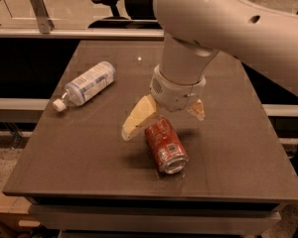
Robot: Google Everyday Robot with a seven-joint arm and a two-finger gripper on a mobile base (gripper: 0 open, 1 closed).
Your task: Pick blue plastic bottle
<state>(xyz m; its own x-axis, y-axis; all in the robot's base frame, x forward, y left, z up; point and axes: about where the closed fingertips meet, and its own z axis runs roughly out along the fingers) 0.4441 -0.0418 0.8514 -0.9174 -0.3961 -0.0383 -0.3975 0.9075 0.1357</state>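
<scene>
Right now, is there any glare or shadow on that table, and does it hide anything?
Camera view: warm, even light; one small bright glint on the table beyond the open gripper, which hangs over the red can; a soft shadow hugs that can on the tabletop; the bottle, lying toward the picture's left, is plainly lit; nothing is hidden by glare.

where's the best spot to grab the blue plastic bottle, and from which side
Grip the blue plastic bottle across its labelled mid-body from above, jaws square to its long axis: it lies on its side, cap pointing front-left, narrow at the neck. The gripper hangs open over the red can.
</scene>
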